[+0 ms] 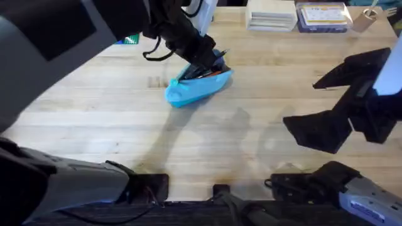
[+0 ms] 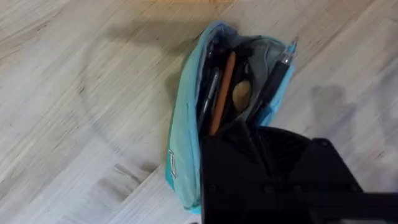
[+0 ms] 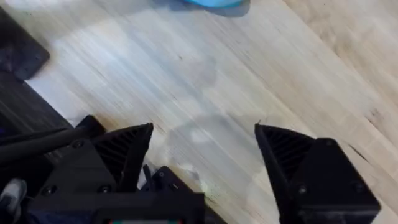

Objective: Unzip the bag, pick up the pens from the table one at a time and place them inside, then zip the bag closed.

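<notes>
Bag (image 1: 195, 89) lies unzipped directly under left pincer (image 1: 210, 59).

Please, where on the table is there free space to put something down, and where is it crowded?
The table is bare in front of the bag, from there to the near edge, and between the bag and the open right gripper. It is crowded at the open bag, where the left gripper is above it with pens inside, and along the far edge, by the boxes.

Your left gripper (image 2: 261, 162) fingertips above the pouch (image 2: 186, 130) mouth, jaw state unreadable, pouch's near end cut off under the gripper, orange pen (image 2: 222, 93) lower end hidden.
</notes>
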`<action>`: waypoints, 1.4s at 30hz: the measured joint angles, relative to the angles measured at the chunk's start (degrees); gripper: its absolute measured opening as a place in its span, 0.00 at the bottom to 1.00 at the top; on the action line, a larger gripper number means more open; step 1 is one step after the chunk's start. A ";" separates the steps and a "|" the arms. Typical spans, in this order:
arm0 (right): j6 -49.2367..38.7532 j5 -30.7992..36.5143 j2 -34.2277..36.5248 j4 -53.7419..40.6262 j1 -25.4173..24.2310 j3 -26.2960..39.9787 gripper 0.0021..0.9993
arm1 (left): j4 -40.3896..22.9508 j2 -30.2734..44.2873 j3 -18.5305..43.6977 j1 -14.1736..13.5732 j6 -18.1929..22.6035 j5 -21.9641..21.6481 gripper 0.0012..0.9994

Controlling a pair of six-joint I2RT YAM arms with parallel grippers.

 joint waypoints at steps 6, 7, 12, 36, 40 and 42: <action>0.00 0.00 0.00 0.01 0.00 0.00 1.00 | 0.07 2.00 0.00 -0.38 0.33 -2.80 0.04; 0.00 0.00 0.00 0.00 0.00 0.00 1.00 | 0.09 2.11 0.00 -0.47 0.35 -3.10 0.04; 0.00 0.00 0.01 0.00 0.00 0.00 1.00 | 0.08 2.20 0.00 -0.52 0.37 -3.85 0.04; 0.00 0.00 0.00 0.00 0.00 0.00 1.00 | 0.06 6.01 0.00 -0.52 0.54 -4.87 0.04; 0.02 0.00 0.00 0.00 0.00 0.00 1.00 | 0.04 6.01 0.00 -0.52 0.54 -4.87 0.04; 0.02 0.00 0.00 0.00 0.00 0.00 1.00 | 0.04 6.01 0.00 -0.52 0.54 -4.87 0.06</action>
